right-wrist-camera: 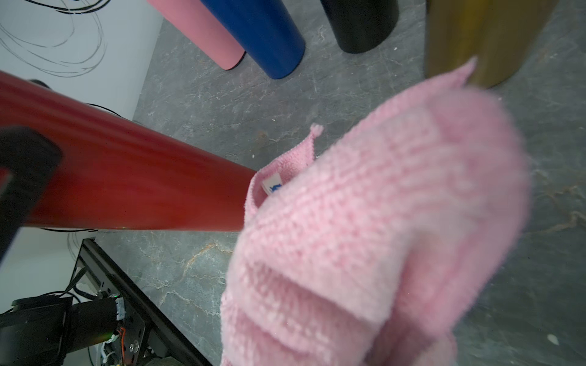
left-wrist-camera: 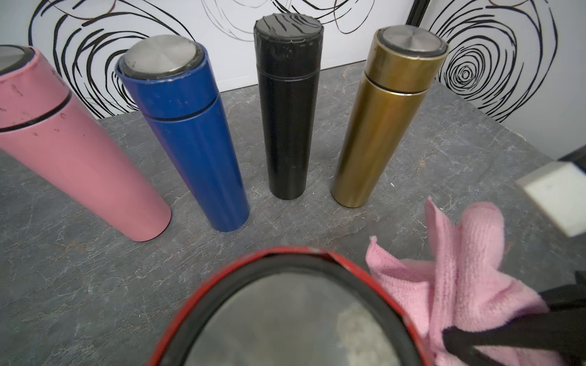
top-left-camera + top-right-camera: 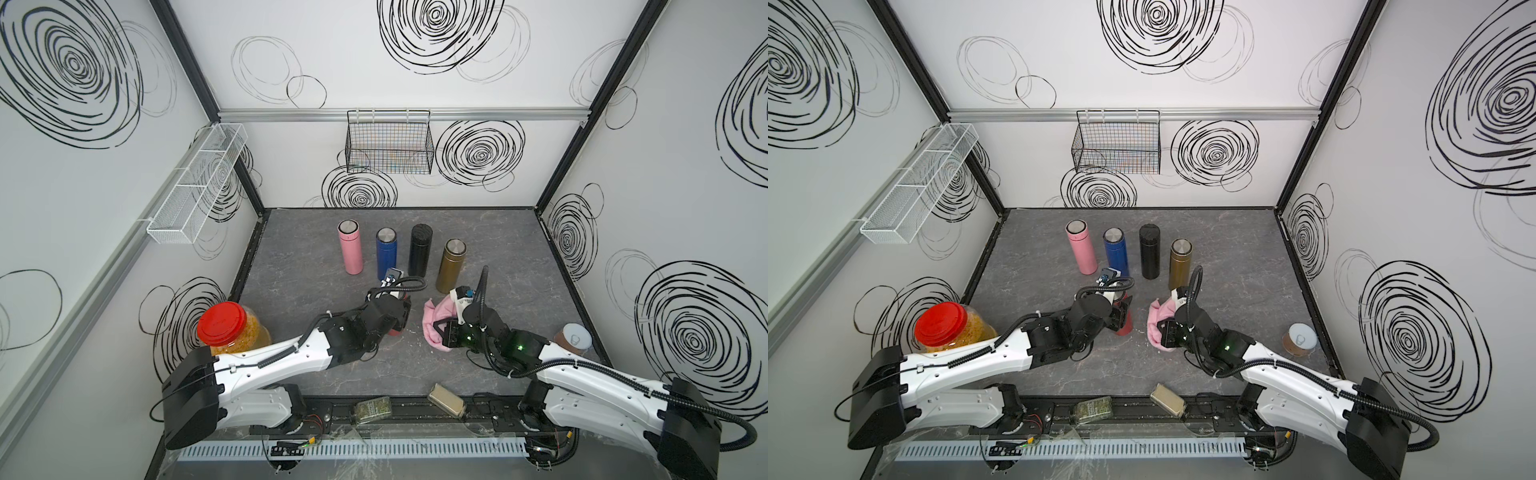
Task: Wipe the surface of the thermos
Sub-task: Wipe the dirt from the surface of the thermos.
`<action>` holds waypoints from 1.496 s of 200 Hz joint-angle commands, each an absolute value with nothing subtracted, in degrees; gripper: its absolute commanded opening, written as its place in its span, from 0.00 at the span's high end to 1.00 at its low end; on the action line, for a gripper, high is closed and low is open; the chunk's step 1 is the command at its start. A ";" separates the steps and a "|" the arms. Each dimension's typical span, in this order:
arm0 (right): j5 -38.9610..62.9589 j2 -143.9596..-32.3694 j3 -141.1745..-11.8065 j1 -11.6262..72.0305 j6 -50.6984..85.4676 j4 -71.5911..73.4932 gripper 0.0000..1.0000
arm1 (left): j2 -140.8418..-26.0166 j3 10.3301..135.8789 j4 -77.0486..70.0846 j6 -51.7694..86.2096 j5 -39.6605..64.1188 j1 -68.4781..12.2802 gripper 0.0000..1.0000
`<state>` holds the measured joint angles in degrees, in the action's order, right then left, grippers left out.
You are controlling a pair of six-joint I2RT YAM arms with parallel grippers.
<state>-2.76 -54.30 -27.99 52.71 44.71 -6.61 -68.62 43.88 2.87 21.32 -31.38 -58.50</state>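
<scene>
Seemingly early: left tool [image 3: 402, 312] grasps the red thermos [image 1: 133, 183] roughly upright at near-centre worktop [image 3: 299, 270], right tool [image 3: 444, 332] clenched on pink cloth [image 3: 430, 322] just right of it, contact unclear, wiping mostly left.

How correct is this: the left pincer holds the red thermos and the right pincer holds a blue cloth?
The cloth is pink, not blue; the right wrist view shows it. The left pincer holds the red thermos and the right pincer holds the cloth.

thermoses [image 3: 350, 253] [image 3: 387, 255] [image 3: 419, 251] [image 3: 450, 266] [image 1: 126, 183] 5 | cloth [image 3: 430, 320] 1 | wire baskets [image 3: 388, 143] [image 3: 195, 187] 2 | jars [image 3: 232, 332] [image 3: 372, 409] 2 | can [image 3: 575, 338] 1 | box [image 3: 446, 401] 1
</scene>
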 commanded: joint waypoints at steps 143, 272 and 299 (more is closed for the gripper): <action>5.27 -59.52 -46.27 52.49 30.06 5.50 1.00 | -65.93 36.21 -13.03 14.39 -27.78 -58.46 1.00; 16.32 -68.00 -40.99 56.95 39.71 13.19 1.00 | -65.08 36.45 -14.60 16.60 -23.88 -55.91 1.00; 12.93 -65.93 -40.96 56.76 38.86 11.22 1.00 | -65.74 37.34 -14.09 16.53 -24.03 -55.99 1.00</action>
<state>11.22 -67.26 -42.37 54.65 37.91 17.41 -65.93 35.75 -9.08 14.50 -24.05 -56.99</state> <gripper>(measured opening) 0.084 0.676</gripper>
